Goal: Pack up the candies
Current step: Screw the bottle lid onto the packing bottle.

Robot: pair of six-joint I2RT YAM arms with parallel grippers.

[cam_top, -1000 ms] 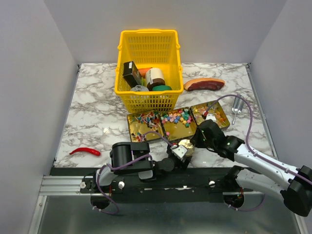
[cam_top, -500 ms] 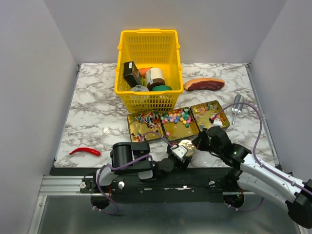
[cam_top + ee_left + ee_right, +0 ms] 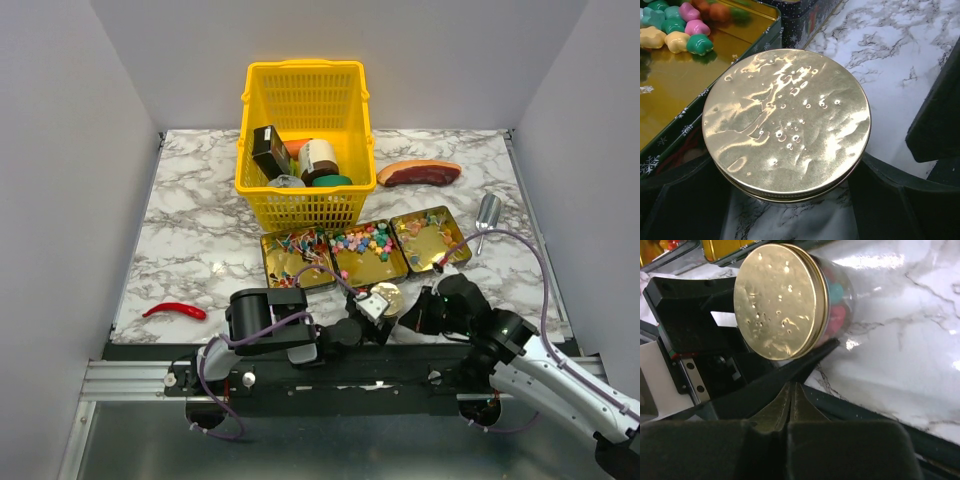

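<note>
The right pincer (image 3: 791, 390), pressed together and empty, has drawn back from the gold-lined rectangular tins (image 3: 372, 270) of small coloured candies (image 3: 363, 241) to face the gold-lidded clear jar (image 3: 777, 302), candy-filled, which the left pincer (image 3: 790, 170) pinches; with the lid on, packing looks nearly finished.

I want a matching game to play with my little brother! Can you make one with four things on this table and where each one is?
Things:
1. red chili pepper
2. slab of meat
3. metal scoop
4. gold-lidded jar

Places:
A. gripped in the left pincer
B. alone by the near left edge of the table
C. right of the yellow basket
D. right of the candy tins

Pairs: 1-B, 2-C, 3-D, 4-A
</note>
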